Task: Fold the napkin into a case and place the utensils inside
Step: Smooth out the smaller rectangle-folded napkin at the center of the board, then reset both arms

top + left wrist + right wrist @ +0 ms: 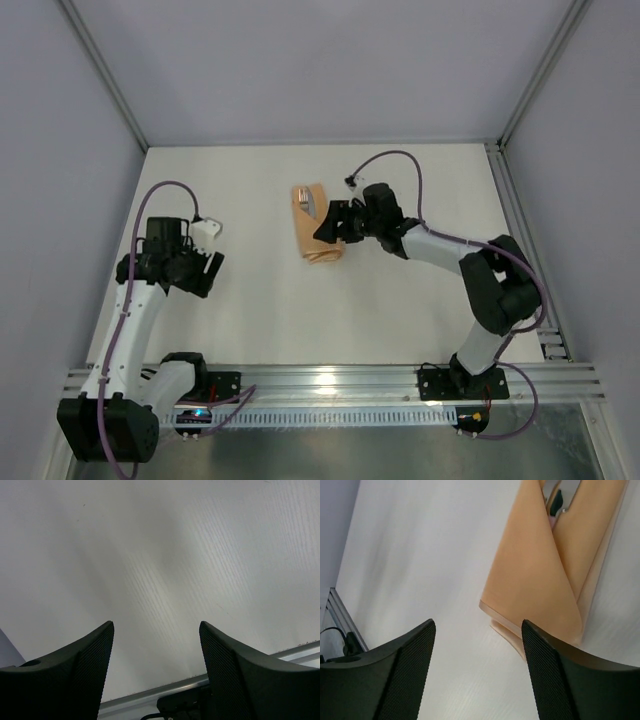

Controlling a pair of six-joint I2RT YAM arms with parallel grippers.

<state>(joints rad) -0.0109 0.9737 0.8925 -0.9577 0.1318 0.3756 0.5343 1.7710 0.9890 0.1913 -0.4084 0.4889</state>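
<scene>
The peach-orange napkin is folded into a narrow case (316, 232) lying at the centre back of the table. The utensils (307, 203) sit inside it, with only silvery heads and a bit of pink showing at its far open end. My right gripper (327, 228) hovers over the case's right edge, open and empty. In the right wrist view the case (540, 570) lies ahead of the open right gripper (477, 645), its near corner by the right finger, and the utensil heads (554, 501) peek out at the top. My left gripper (208, 272) is open and empty at the left; its wrist view shows the left gripper (156, 650) over bare table.
An aluminium rail (330, 380) runs along the table's near edge and also shows in the left wrist view (150, 695). Grey walls enclose the table on the left, back and right. A metal strip (515, 215) runs down the right side.
</scene>
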